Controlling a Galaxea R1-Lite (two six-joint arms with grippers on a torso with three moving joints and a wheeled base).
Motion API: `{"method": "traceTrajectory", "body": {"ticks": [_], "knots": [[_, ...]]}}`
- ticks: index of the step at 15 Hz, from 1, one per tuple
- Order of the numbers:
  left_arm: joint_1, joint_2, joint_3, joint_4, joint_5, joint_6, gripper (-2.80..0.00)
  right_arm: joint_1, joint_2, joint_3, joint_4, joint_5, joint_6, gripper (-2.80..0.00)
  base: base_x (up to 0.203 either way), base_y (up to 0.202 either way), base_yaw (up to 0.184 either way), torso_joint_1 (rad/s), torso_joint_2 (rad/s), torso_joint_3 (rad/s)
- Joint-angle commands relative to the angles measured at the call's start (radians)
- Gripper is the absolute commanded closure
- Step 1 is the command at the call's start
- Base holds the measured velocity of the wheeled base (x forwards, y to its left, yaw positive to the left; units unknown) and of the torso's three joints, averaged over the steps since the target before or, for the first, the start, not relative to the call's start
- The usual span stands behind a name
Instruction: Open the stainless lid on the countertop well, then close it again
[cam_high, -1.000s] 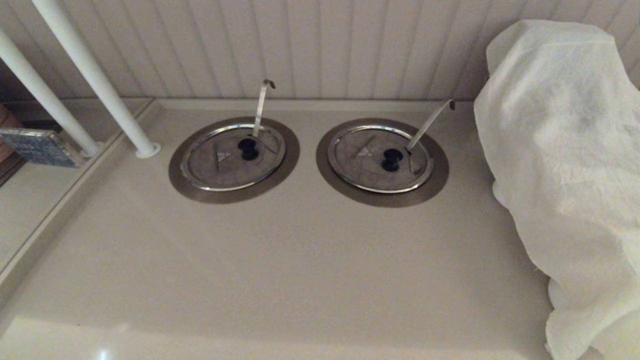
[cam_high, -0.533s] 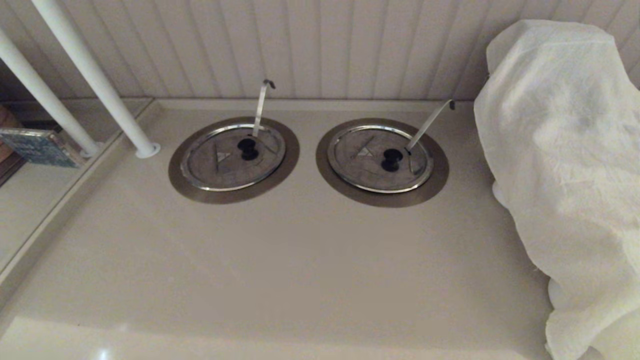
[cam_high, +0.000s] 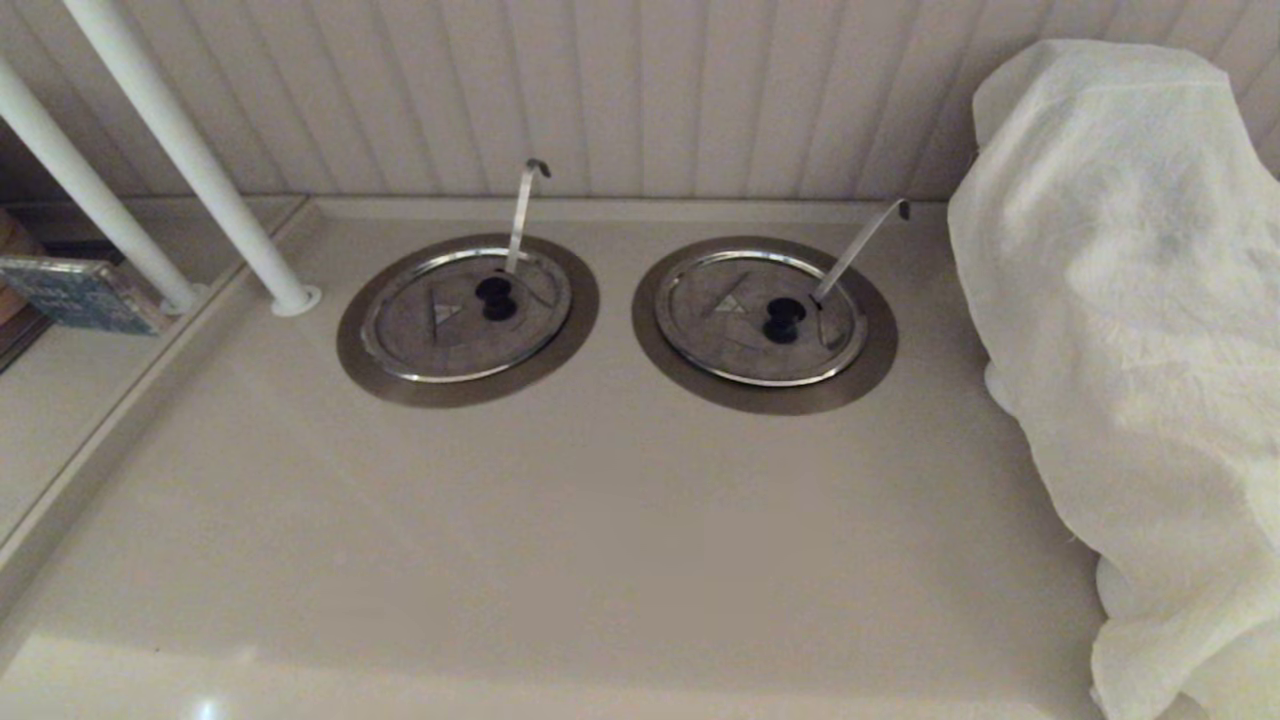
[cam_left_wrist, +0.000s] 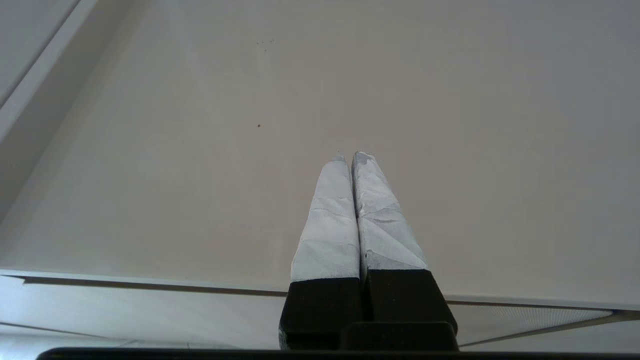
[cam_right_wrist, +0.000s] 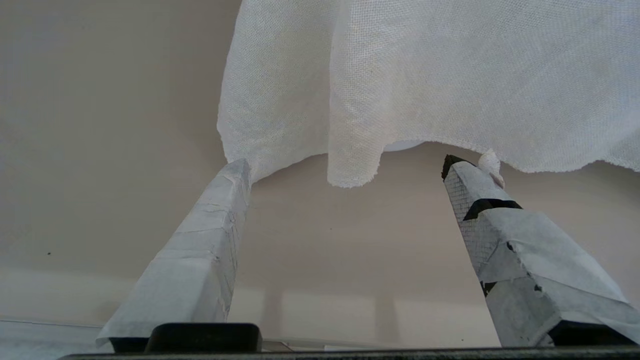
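Tools (cam_left_wrist: 348, 156) (cam_right_wrist: 345, 167) low over counter (cam_left_wrist: 450, 100)

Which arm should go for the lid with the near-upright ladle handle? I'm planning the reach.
Probably left. The round steel lid with the black knob lies on the robot's left half of the beige counter. The left gripper hangs over bare counter, jaws shut; the right gripper, jaws open, faces the white cloth.
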Motion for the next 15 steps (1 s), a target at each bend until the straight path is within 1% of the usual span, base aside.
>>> {"method": "traceTrajectory", "body": {"ticks": [1,8,11,15], "knots": [[0.000,0.003,0.000,-0.001,0.000,0.000,0.00,0.000,-0.002,0.002,0.000,0.000,-0.001,-2.80,0.000,0.000,0.000,0.000,0.00,0.000],[0.000,0.003,0.000,0.001,0.000,0.000,0.00,0.000,-0.002,0.002,0.000,0.002,-0.007,-2.80,0.000,0.000,0.000,0.000,0.00,0.000],[0.000,0.003,0.000,-0.001,0.000,0.000,0.00,0.000,0.000,0.002,-0.003,-0.020,0.024,-2.80,0.000,0.000,0.000,0.000,0.00,0.000],[0.000,0.002,0.000,0.000,0.000,0.000,0.00,0.000,-0.002,0.002,-0.003,-0.021,0.024,-2.80,0.000,0.000,0.000,0.000,0.00,0.000]]}}
